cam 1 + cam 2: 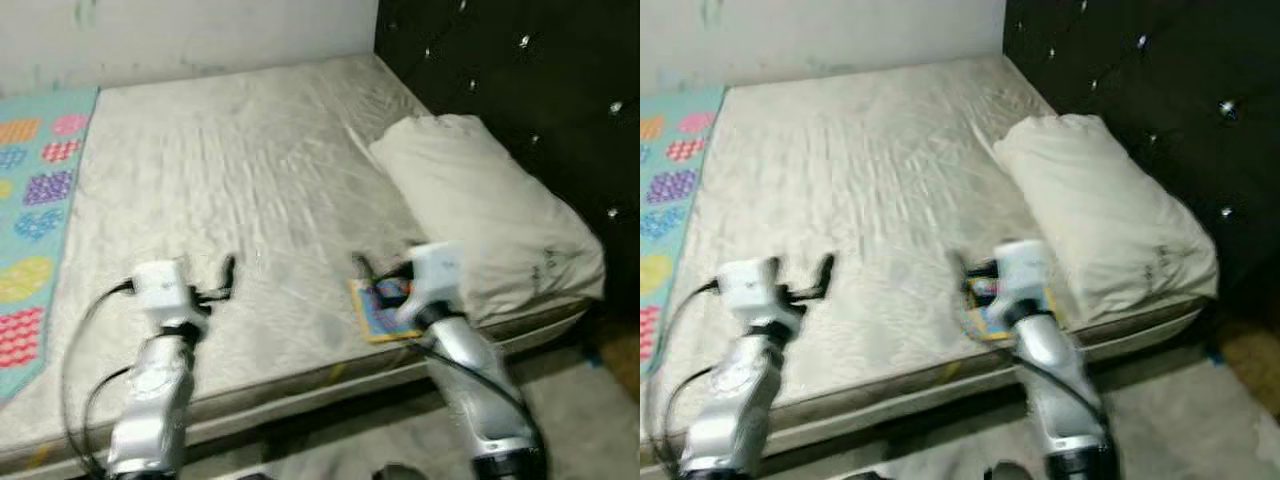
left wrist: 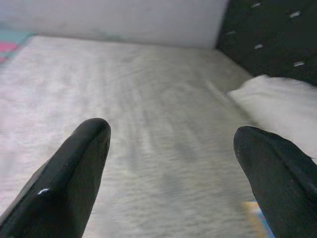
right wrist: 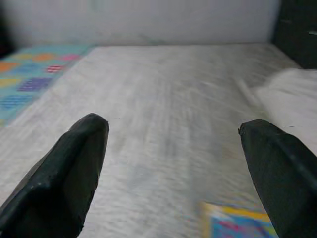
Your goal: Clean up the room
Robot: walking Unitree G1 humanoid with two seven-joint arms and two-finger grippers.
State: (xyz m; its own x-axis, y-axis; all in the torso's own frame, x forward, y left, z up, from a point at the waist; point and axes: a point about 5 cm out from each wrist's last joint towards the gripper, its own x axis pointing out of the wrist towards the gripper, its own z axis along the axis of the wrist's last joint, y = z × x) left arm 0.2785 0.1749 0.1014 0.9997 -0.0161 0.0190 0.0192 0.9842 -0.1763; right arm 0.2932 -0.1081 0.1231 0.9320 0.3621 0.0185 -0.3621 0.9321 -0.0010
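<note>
The colourful picture book [image 1: 378,308] lies on the mattress [image 1: 250,180] near its front edge, just beside the pillow [image 1: 480,210], not yet picked up. The right gripper [image 3: 173,163] hovers high above it, fingers spread and empty; the left gripper [image 2: 171,163] hangs likewise spread over bare mattress, so tidying seems barely begun.

A cream pillow [image 1: 490,215] lies just right of the right pincer [image 1: 380,272], against the black studded headboard [image 1: 520,80]. A patterned quilt [image 1: 35,200] lies well left of the left pincer [image 1: 222,282].

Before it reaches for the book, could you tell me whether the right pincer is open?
Open: the right pincer's black fingers stand wide apart, mattress showing between.
</note>
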